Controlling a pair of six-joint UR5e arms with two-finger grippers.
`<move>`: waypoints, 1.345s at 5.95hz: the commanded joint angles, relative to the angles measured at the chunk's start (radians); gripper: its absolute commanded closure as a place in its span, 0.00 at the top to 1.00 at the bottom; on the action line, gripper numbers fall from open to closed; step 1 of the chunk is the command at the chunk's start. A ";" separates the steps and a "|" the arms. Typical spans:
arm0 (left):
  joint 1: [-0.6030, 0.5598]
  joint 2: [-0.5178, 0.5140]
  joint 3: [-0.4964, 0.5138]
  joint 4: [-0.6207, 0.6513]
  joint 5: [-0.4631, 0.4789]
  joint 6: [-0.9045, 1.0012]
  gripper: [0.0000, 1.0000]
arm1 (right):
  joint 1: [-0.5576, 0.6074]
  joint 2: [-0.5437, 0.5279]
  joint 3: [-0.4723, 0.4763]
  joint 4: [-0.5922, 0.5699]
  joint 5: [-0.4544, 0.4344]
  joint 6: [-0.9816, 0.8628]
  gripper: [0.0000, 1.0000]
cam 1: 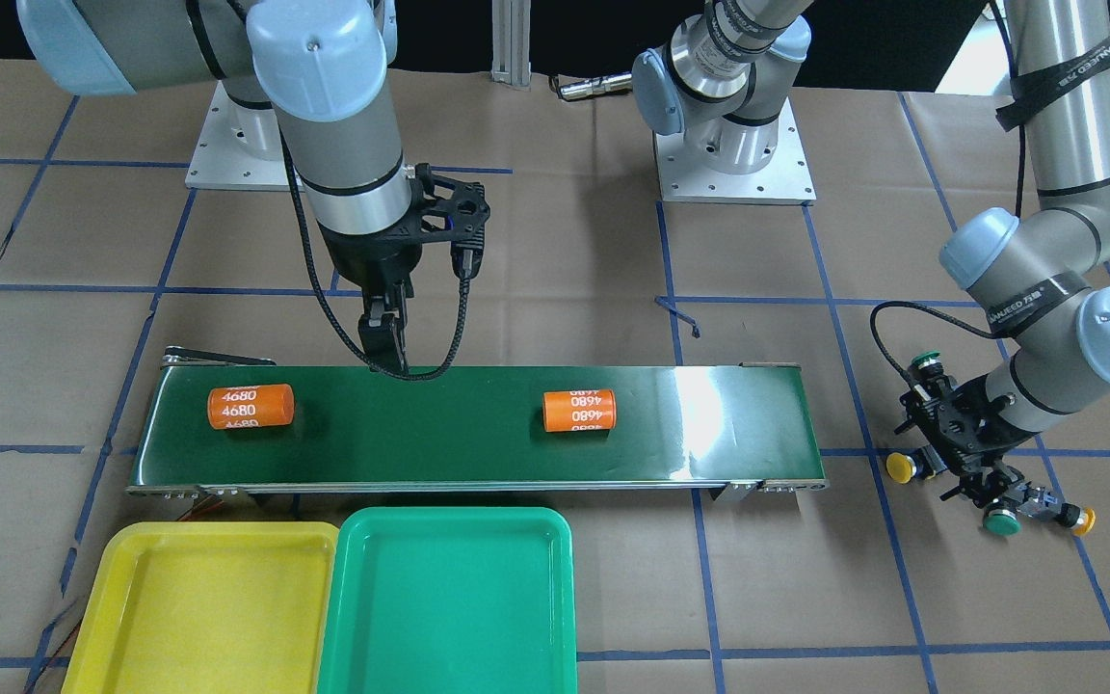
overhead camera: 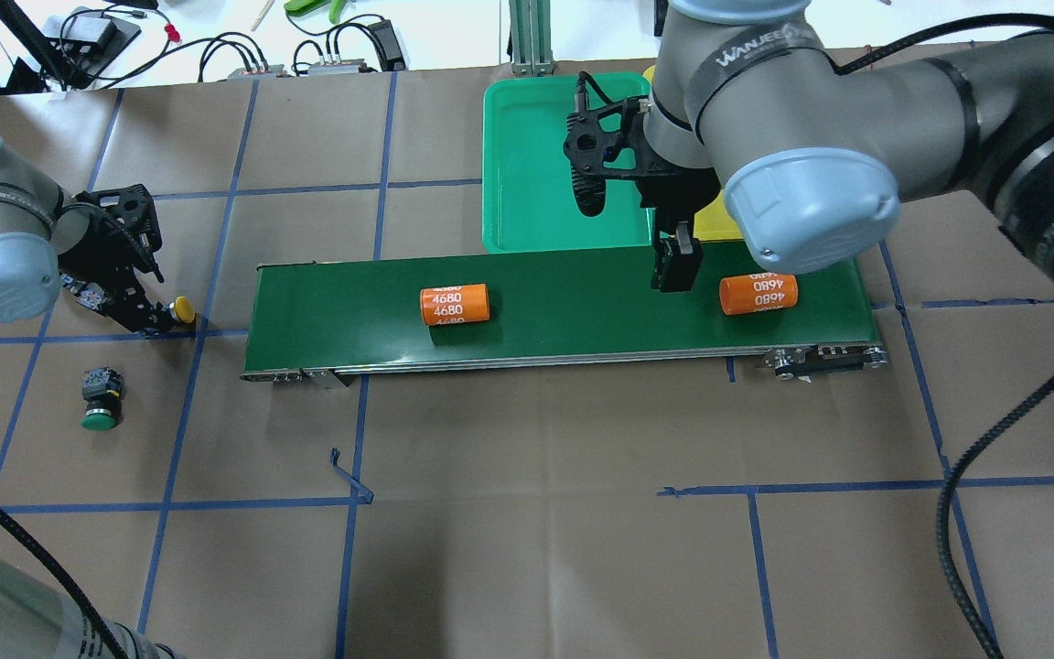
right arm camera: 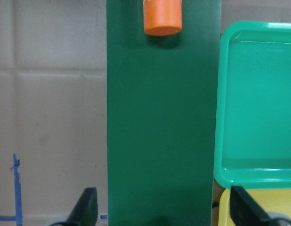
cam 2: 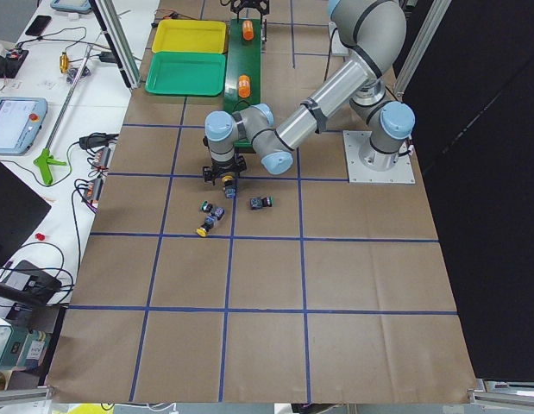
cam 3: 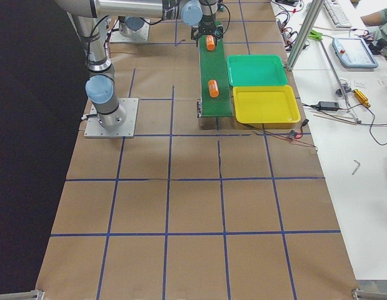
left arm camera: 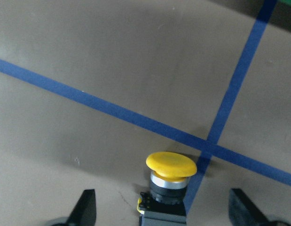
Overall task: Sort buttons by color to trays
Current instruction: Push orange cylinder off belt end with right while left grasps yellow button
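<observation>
My left gripper (left arm camera: 164,214) is open and low over the paper, its fingers on either side of a yellow-capped button (left arm camera: 170,165) that lies on a blue tape cross; this button also shows in the front view (cam 1: 899,467) and the overhead view (overhead camera: 182,308). A green-capped button (overhead camera: 100,419) lies nearer the robot. Another green button (cam 1: 1002,522) and another yellow one (cam 1: 1083,520) lie beside the left wrist. My right gripper (overhead camera: 676,270) is open and empty above the belt. The yellow tray (cam 1: 131,540) and the green tray (cam 1: 449,520) sit side by side, both empty.
A long dark-green conveyor belt (cam 1: 439,434) carries two orange cylinders printed 4680 (cam 1: 251,406) (cam 1: 579,411). The trays lie along the belt's far side from the robot, at its right-arm end. Blue tape lines grid the brown paper.
</observation>
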 commanded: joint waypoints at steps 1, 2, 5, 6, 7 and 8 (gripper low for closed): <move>0.000 -0.037 -0.002 0.013 0.048 0.002 0.96 | 0.021 0.028 -0.003 -0.051 -0.008 0.030 1.00; 0.000 -0.035 -0.002 0.013 0.054 0.005 0.59 | 0.021 0.022 -0.007 -0.044 -0.008 0.028 1.00; -0.018 0.004 0.024 -0.026 0.057 -0.042 0.00 | 0.020 -0.070 -0.014 0.117 0.000 0.028 1.00; -0.036 0.061 0.039 -0.119 0.051 -0.088 0.00 | 0.014 -0.083 -0.036 0.166 0.000 0.027 1.00; -0.117 0.131 0.042 -0.190 0.048 -0.105 0.00 | 0.009 -0.071 -0.094 0.245 0.001 0.027 1.00; -0.212 0.183 0.047 -0.235 0.054 -0.138 0.00 | 0.010 -0.066 -0.104 0.261 0.004 0.027 1.00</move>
